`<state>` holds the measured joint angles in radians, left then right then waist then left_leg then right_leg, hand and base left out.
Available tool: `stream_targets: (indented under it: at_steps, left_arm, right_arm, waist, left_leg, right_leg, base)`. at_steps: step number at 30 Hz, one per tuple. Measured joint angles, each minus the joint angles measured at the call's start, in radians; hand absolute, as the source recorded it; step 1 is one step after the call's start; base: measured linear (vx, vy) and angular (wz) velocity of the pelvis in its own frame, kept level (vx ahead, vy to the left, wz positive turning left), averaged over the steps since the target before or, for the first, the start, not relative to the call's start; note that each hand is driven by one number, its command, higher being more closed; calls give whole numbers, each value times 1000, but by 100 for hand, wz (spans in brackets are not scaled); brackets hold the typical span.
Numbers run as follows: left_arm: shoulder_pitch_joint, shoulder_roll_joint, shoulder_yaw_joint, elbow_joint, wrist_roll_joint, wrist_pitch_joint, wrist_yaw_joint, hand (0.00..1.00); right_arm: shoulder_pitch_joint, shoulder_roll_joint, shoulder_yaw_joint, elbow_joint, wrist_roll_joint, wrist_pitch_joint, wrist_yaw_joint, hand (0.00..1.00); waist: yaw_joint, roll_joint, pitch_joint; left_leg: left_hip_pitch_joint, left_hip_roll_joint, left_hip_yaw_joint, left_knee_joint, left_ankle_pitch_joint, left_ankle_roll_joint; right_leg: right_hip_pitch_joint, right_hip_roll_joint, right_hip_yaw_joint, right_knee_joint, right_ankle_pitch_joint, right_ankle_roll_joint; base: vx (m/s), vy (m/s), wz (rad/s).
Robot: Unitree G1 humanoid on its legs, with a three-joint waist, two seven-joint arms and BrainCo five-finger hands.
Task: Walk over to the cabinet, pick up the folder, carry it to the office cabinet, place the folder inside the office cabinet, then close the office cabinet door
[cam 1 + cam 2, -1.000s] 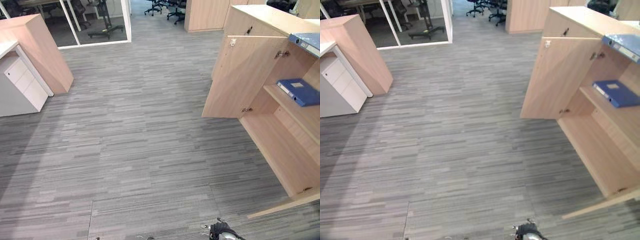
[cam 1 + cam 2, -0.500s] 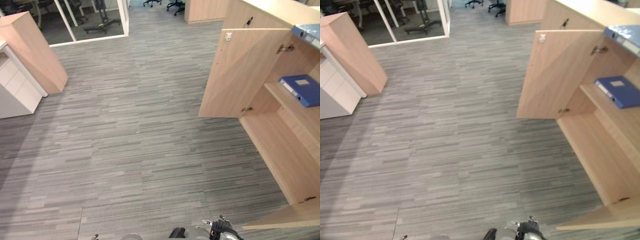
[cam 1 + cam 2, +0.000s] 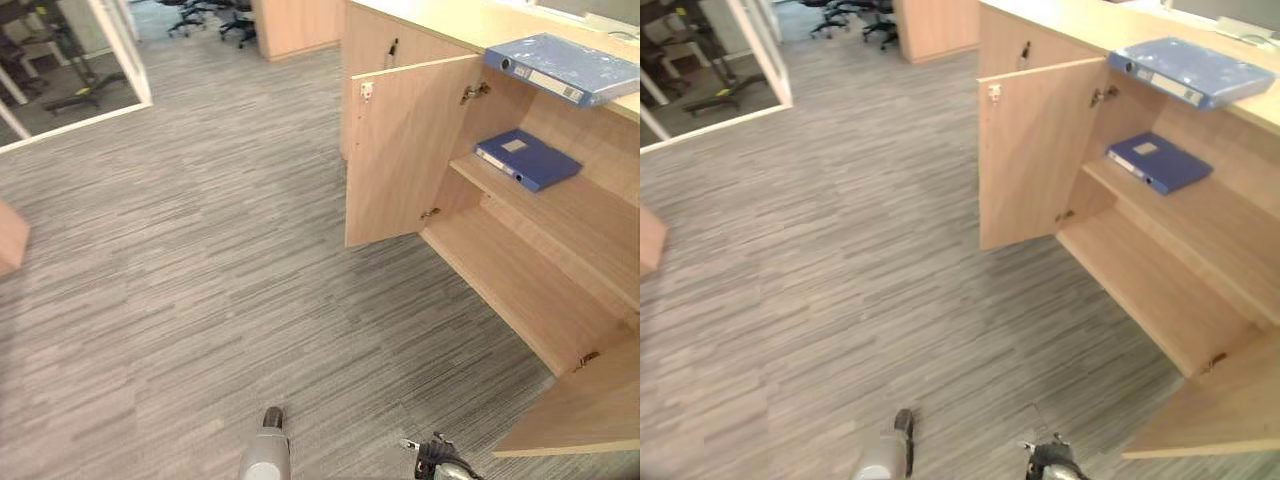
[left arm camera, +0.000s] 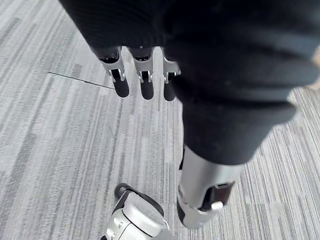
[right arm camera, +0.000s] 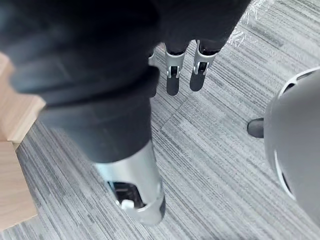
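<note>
The left hand (image 4: 146, 82) hangs over the grey striped carpet floor (image 4: 60, 150) with its fingers straight and loosely side by side and its thumb (image 4: 202, 192) held apart. It holds nothing and touches nothing. The right hand (image 5: 172, 72) hangs the same way above the carpet, fingers relaxed, thumb (image 5: 132, 187) off to one side, also empty.

In the eye views the light wooden office cabinet (image 3: 440, 22) stands to the robot's right with its 2 doors swung open. The far door (image 3: 405, 165) stands out over the carpet, and the near door (image 3: 580, 410) shows at the lower right edge. A light blue ring-binder folder (image 3: 565, 68) lies flat on the cabinet's top (one end juts a little past the front edge). A dark blue ring-binder folder (image 3: 527, 158) lies flat on the upper shelf (image 3: 575, 210) inside, well apart from both hands.

Farther off are a glass partition (image 3: 110, 55) and black office chairs (image 3: 215, 15).
</note>
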<state>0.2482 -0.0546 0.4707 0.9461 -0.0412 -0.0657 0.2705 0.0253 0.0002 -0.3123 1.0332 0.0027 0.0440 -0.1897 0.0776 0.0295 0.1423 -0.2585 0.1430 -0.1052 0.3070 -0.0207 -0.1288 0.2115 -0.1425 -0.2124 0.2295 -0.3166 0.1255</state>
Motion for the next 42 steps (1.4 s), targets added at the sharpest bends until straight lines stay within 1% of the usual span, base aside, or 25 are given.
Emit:
stream_targets:
  at_steps: [1, 2, 4, 7, 8, 9, 11, 12, 14, 15, 16, 17, 19, 21, 22, 24, 26, 29, 31, 33, 35, 37, 39, 40, 42]
  left_arm:
    - [-11, 27, 5, 10, 1, 0, -2, 0]
    - [-12, 30, 4, 13, 2, -2, -1, 0]
    - [-19, 32, 6, 25, 1, -5, 1, 0]
    - [-21, 33, 5, 35, 2, -4, 5, 0]
    - [-22, 37, -1, 42, 2, -3, 5, 0]
    - [-22, 39, -6, 46, 2, -3, 5, 0]
    - [-22, 47, -17, 59, 8, -2, 2, 0]
    - [-21, 49, -21, 61, 11, -1, 1, 0]
    - [-21, 61, -43, 67, 32, 1, -6, 0]
    - [-22, 62, -44, 67, 31, 2, -6, 0]
    - [-23, 62, -46, 75, 30, 4, -5, 0]
    - [-24, 62, -45, 80, 28, 6, -5, 0]
    - [-28, 64, -44, 82, 25, 8, -5, 0]
    - [-25, 64, -40, 82, 26, 10, -5, 0]
    - [-26, 61, -35, 79, 27, 12, -6, 0]
    - [-29, 36, -24, 60, 28, 15, -6, 0]
    - [-27, 28, 3, 33, 28, 18, -15, 0]
    - [-31, 12, 26, -1, 27, 20, -20, 0]
    - [-39, -2, 52, -15, 17, 20, -23, 0]
    - [-38, 0, 57, -15, 0, 20, -24, 0]
    - [-41, 2, 54, -14, -7, 19, -24, 0]
    - [-37, 8, 36, -10, -9, 18, -23, 0]
    - [-35, 18, 21, 2, -9, 18, -23, 0]
    - [-36, 22, 5, 6, -8, 18, -23, 0]
    - [-33, 28, -13, 7, -7, 16, -23, 0]
  right_arm:
    - [10, 18, 1, 3, 1, 1, 1, 0]
    - [11, 29, 0, 3, 3, 1, 2, 0]
    - [5, 53, -3, 1, 6, 2, 13, 0]
    - [4, 52, -17, 2, 3, 6, 25, 0]
    - [2, 44, -27, 2, -4, 7, 30, 0]
    - [0, 41, -39, 2, -5, 7, 30, 0]
    - [4, 35, -86, 5, -5, 7, 29, 0]
    - [3, 34, -90, 6, -5, 6, 29, 0]
    - [-16, 20, -89, 30, -6, 1, 29, 0]
    - [-24, 14, -91, 41, -7, 1, 29, 0]
    - [-37, 2, -97, 59, -8, 2, 29, 0]
    - [-36, 1, -97, 61, -11, 2, 29, 0]
    - [-24, -8, -97, 57, -23, 3, 29, 0]
    - [-7, -12, -100, 35, -23, 2, 27, 0]
    - [3, -13, -101, 20, -23, 2, 28, 0]
    - [2, -14, -100, 12, -24, 1, 30, 0]
    - [10, -1, -101, 1, -26, 2, 30, 0]
    - [26, 6, -100, -20, -24, 2, 29, 0]
    - [36, 9, -100, -23, -22, 3, 29, 0]
    - [41, 7, -101, -23, -10, 3, 23, 0]
    - [33, 4, -101, -17, 11, 3, 19, 0]
    - [9, 2, -101, 4, 18, 3, 12, 0]
    - [-25, 1, -100, 43, 19, 4, 10, 0]
    - [-42, 1, -100, 55, 19, 4, 9, 0]
    - [-62, -5, -97, 72, 17, 3, 9, 0]
  waist:
    - [4, -36, -12]
    - [9, -46, -22]
    - [30, -45, -49]
    - [36, -39, -60]
    - [30, -36, -64]
    - [24, -36, -65]
    - [15, -27, -69]
    - [11, -27, -69]
    - [-18, -23, -68]
    - [-18, -22, -65]
    - [-20, -16, -50]
    - [-24, -16, -47]
    - [-28, -22, -17]
    - [-35, -31, -10]
    - [-40, -40, -11]
    - [-45, -16, -10]
    - [-37, -23, -3]
    - [-39, -20, -8]
    - [-36, -8, -11]
    - [-29, -7, -7]
    - [-25, -15, -1]
    - [-19, -15, 4]
    - [-2, -21, 12]
    - [0, -22, 21]
    - [4, -22, 25]
  left_leg:
    - [-5, -30, 44, 58, 0, -13]
    - [1, -37, 68, 60, -18, -3]
    - [31, -68, 170, 62, -61, 51]
    - [108, -122, 256, 15, -87, 95]
    - [158, -147, 291, -11, -98, 113]
    - [178, -156, 303, -24, -100, 120]
    - [262, -172, 361, -98, -93, 140]
    - [274, -172, 372, -119, -91, 144]
    - [283, -155, 386, -156, -86, 156]
    - [286, -152, 387, -163, -95, 169]
    - [301, -137, 390, -165, -103, 172]
    - [310, -131, 393, -165, -109, 171]
    - [362, -126, 403, -172, -130, 166]
    - [388, -149, 401, -185, -134, 160]
    - [401, -172, 381, -186, -141, 150]
    - [400, -160, 336, -178, -156, 128]
    - [395, -125, 301, -144, -176, 99]
    - [279, -38, 254, 179, -272, 65]
    - [157, 48, 252, 532, -265, 29]
    - [114, 94, 267, 749, -254, 12]
    - [83, 99, 303, 800, -266, 34]
    - [52, 87, 312, 750, -286, 66]
    - [24, 56, 298, 632, -303, 85]
    - [3, 15, 254, 516, -305, 89]
    - [-9, -46, 156, 275, -272, 63]
  right_leg:
    - [1, -50, 32, 4, 10, 42]
    - [-14, -76, 42, 8, 34, 69]
    - [-61, -145, 101, 16, 146, 73]
    - [-118, -222, 151, 97, 213, 48]
    - [-169, -264, 150, 193, 248, -3]
    - [-186, -279, 137, 230, 268, -32]
    - [-215, -342, -2, 305, 344, -143]
    - [-217, -351, -37, 314, 349, -151]
    - [-248, -306, -117, 321, 279, -83]
    - [-265, -283, -129, 330, 241, -72]
    - [-295, -225, -147, 359, 171, -47]
    - [-307, -197, -167, 377, 147, -48]
    - [-363, -130, -264, 420, 112, -64]
    - [-391, -121, -314, 354, 121, -78]
    - [-386, -126, -327, 296, 106, -181]
    - [-373, -99, -355, 276, 76, -168]
    - [-347, -59, -377, 259, 46, -172]
    - [-305, 21, -396, 217, 14, -174]
    - [-256, 94, -396, 163, 22, -190]
    - [-189, 138, -379, 118, 19, -195]
    - [-146, 145, -331, 77, 20, -197]
    - [-109, 136, -284, 42, 31, -200]
    - [-76, 113, -227, 18, 41, -191]
    - [-51, 90, -194, 5, 46, -181]
    - [-27, 52, -158, -21, 55, -159]
  base:
    - [444, 547, -81]
    - [392, 534, -90]
    - [374, 568, -99]
    - [192, 376, -90]
    - [126, 397, -67]
    - [108, 425, -67]
    - [53, 296, -57]
    - [7, 236, -59]
    - [10, 108, -49]
    - [35, 12, -56]
    - [10, -14, -47]
    - [19, -41, -45]
    - [9, -82, -20]
    - [67, -142, 12]
    - [137, -163, 27]
    - [193, -168, 24]
    - [183, -185, 15]
    - [265, -222, 3]
    - [277, -118, -27]
    - [349, -68, -36]
    - [287, 11, -45]
    - [334, 120, -75]
    - [277, 180, -92]
    - [182, 168, -68]
    - [248, 253, -79]
